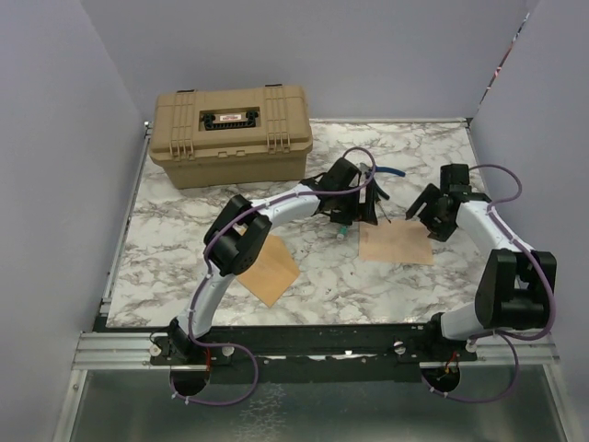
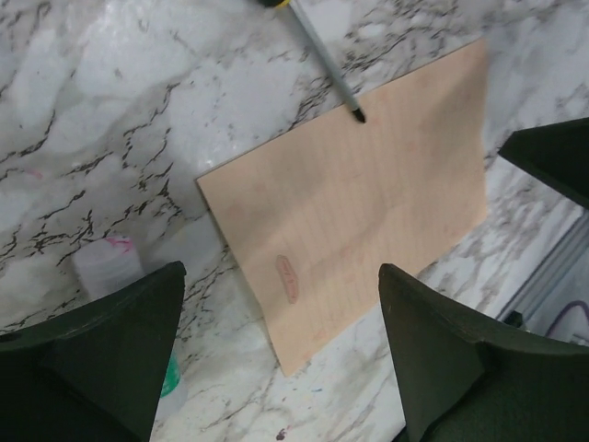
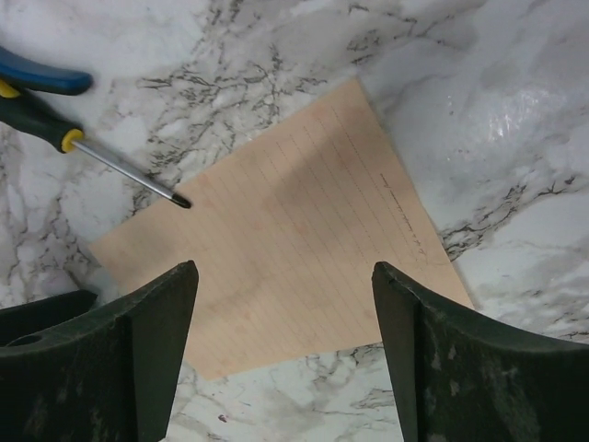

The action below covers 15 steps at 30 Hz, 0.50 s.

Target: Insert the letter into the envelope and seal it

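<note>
The letter (image 1: 396, 245) is a pale peach lined sheet lying flat on the marble table, right of centre. The darker orange-brown envelope (image 1: 269, 269) lies left of it, partly hidden under my left arm. My left gripper (image 1: 355, 219) hovers over the letter's far left corner, jaws open and empty; in its wrist view the gripper (image 2: 281, 269) frames the letter (image 2: 359, 198). My right gripper (image 1: 434, 219) hovers over the letter's right side, also open with nothing held. The right wrist view shows the letter (image 3: 294, 262) between the spread fingers of that gripper (image 3: 284, 265).
A tan hard case (image 1: 230, 133) stands shut at the back left. A screwdriver (image 3: 101, 157) lies with its tip at the letter's far edge, beside a blue-handled tool (image 3: 41, 75). A small white tube with a green cap (image 2: 115, 272) lies by the letter's left corner.
</note>
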Available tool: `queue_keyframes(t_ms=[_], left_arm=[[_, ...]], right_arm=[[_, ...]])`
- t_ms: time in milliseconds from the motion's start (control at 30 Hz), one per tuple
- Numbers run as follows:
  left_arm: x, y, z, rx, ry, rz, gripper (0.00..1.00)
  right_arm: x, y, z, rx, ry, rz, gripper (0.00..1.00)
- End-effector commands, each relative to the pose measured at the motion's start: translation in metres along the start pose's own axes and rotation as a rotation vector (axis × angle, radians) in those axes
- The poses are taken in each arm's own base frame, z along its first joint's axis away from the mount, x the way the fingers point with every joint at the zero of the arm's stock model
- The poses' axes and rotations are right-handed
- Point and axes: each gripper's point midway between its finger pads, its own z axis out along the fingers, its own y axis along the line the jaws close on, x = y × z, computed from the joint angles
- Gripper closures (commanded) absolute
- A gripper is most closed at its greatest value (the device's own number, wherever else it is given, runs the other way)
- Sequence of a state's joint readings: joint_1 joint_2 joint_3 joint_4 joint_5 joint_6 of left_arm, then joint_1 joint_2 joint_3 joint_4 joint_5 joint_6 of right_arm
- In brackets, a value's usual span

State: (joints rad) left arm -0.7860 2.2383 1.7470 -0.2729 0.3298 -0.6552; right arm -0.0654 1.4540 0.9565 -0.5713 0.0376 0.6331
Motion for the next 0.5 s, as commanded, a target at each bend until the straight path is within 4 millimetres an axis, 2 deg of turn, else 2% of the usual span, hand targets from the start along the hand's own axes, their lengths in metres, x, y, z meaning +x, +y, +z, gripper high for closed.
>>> queue_keyframes(t_ms=[0,167,467], left_arm=[[0.024,0.014,0.012,-0.089,0.063,-0.037,0.18],[0.038,0.026,0.024,-0.125,0.113,-0.089,0.26],[0.044,0.020,0.030,-0.080,0.160,-0.094,0.39]], right_arm=[[0.023,-0.004,0.014,0.000,0.090,0.022,0.21],[0.036,0.000,0.026,-0.027,0.153,0.043,0.27],[0.055,-0.001,0.041,-0.035,0.233,0.064,0.30]])
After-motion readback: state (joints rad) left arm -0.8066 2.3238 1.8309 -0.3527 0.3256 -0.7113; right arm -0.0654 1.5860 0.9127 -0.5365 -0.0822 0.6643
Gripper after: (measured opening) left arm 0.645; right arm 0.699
